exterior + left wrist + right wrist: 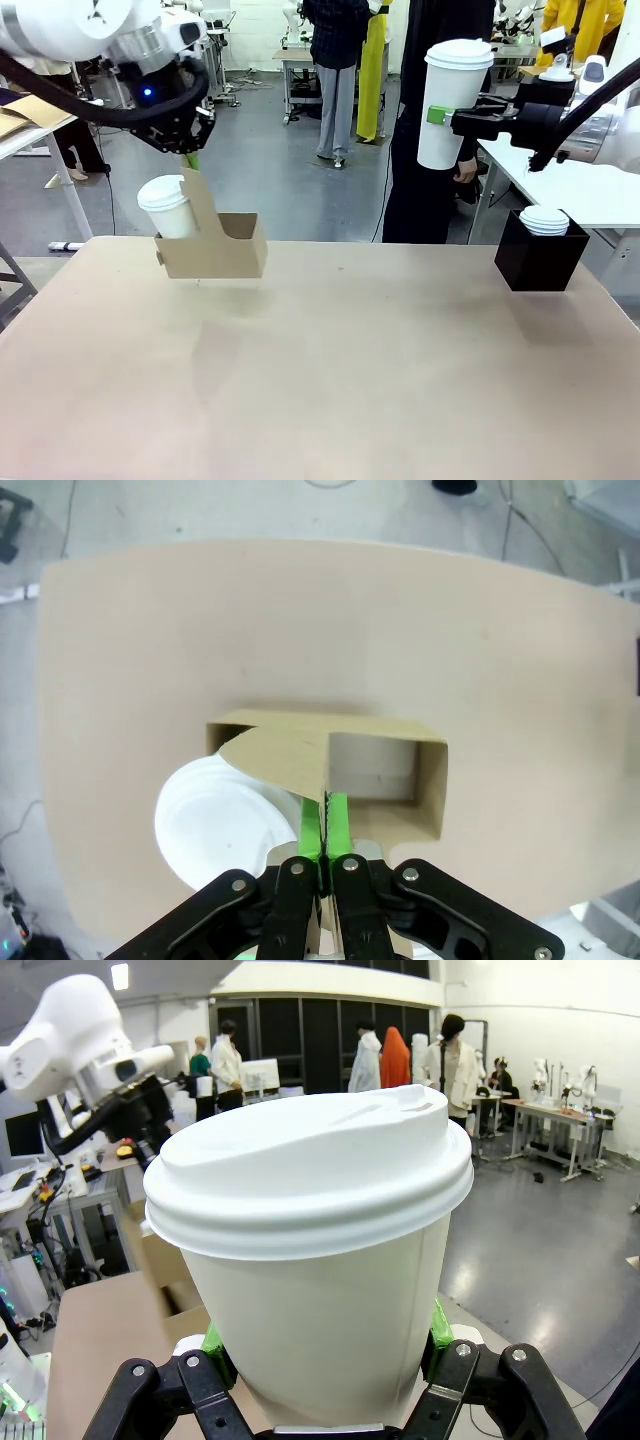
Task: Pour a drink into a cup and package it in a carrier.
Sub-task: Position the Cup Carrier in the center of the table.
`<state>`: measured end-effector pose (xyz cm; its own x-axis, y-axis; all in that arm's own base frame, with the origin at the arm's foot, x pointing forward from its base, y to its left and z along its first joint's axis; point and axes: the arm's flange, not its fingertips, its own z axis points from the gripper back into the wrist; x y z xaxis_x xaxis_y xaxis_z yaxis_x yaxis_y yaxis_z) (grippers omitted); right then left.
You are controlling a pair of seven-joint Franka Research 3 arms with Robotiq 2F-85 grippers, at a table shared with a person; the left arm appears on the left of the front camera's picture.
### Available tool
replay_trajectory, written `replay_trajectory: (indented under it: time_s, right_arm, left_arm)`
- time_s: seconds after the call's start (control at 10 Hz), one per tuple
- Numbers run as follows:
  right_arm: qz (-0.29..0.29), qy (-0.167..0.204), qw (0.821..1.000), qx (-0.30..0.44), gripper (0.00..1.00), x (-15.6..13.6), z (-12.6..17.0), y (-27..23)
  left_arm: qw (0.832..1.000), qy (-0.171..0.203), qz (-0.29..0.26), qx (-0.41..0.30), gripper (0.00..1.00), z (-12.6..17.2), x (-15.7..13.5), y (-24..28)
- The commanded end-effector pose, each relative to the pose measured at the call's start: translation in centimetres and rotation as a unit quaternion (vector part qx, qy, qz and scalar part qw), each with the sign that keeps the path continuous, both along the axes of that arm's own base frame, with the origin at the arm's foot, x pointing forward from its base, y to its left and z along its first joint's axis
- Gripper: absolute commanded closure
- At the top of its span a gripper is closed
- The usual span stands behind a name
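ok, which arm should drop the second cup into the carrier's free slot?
Right. The right gripper holds the lidded cup upright. The left gripper is clamped on the handle tab of the carrier, which has an empty slot beside its seated cup.

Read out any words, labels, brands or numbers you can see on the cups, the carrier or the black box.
No text can be read anywhere.
The held cup is plain white.
The carrier and the cup in it bear no print.
The black box is blank.
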<state>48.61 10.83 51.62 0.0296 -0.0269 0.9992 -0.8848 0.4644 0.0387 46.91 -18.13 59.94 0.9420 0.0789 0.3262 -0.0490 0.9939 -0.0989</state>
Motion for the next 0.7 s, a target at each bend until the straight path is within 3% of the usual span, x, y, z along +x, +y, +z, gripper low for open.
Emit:
replay_trajectory:
  time_s: [0.0, 0.3, 0.6]
  right_arm:
    - [-0.001, -0.011, 1.000, -0.003, 0.20, -0.1, 0.1, 0.2]
    - [-0.001, -0.011, 1.000, -0.003, 0.20, -0.1, 0.1, 0.2]
    - [-0.001, -0.011, 1.000, -0.003, 0.20, -0.1, 0.1, 0.2]
  left_arm:
    - [1.000, -0.005, 0.015, 0.017, 0.98, 0.2, -2.9, -3.8]
    - [0.999, -0.023, 0.008, 0.031, 0.98, -2.1, -6.7, -11.5]
    - [0.999, -0.016, -0.007, 0.036, 0.98, -6.6, -7.8, -17.3]
